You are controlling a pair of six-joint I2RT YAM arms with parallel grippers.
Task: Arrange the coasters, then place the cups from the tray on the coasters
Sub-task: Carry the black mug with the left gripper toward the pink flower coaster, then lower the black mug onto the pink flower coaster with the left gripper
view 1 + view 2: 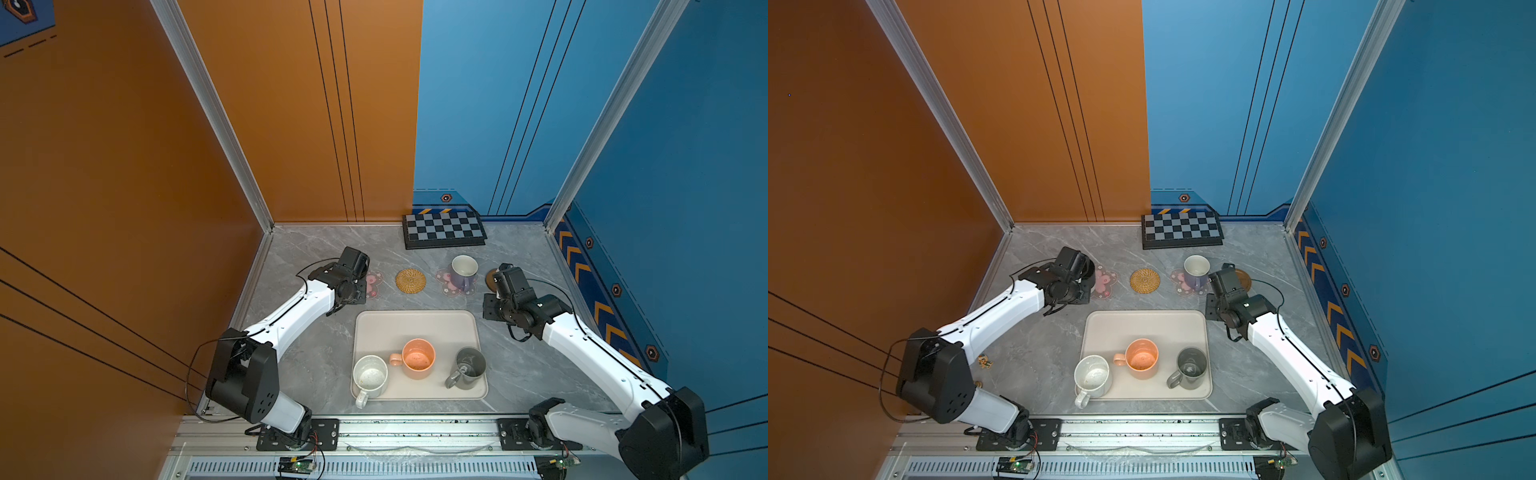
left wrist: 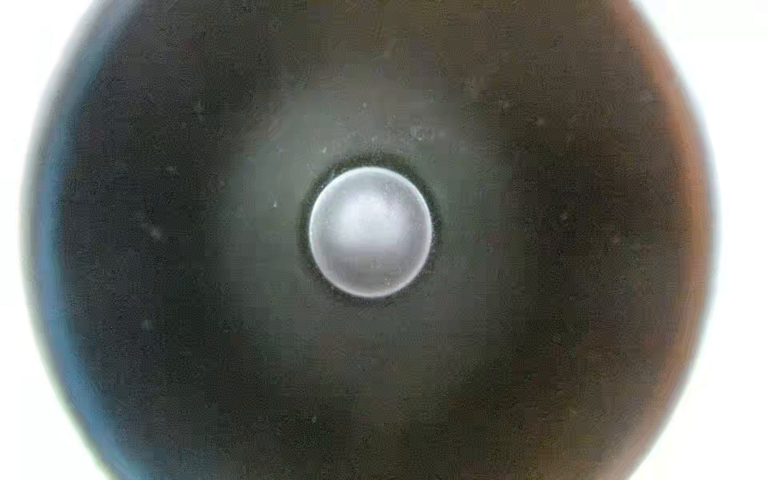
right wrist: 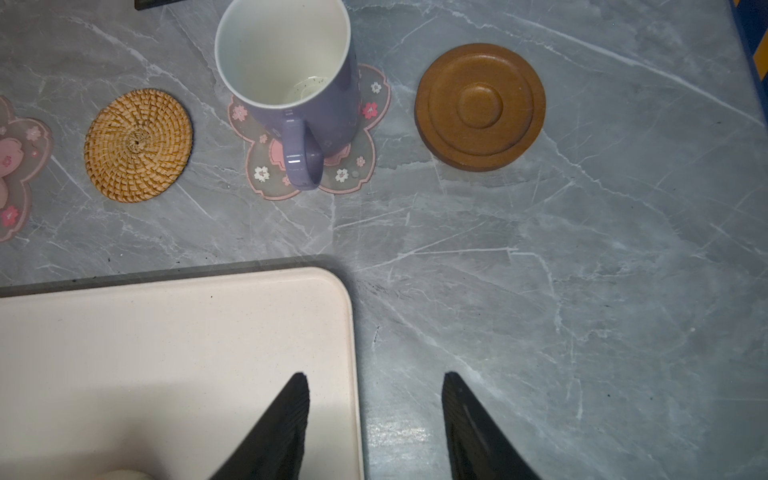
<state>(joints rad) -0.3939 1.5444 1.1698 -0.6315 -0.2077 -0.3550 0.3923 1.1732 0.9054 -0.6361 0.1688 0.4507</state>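
Looking through the right wrist view, I see my right pincer (image 3: pixel 375 376) standing open and empty above the tray (image 3: pixel 166 332) corner. The lavender mug (image 3: pixel 291 83) sits on a pink coaster (image 3: pixel 361 166), between the bare straw coaster (image 3: pixel 139 145) and wood coaster (image 3: pixel 480 106). On the tray stand the white mug (image 1: pixel 370 376), orange mug (image 1: pixel 417 359) and grey mug (image 1: pixel 469 368). My left pincer (image 1: pixel 351 291) hangs over the black mug (image 2: pixel 374 374); whether it grips, I cannot tell.
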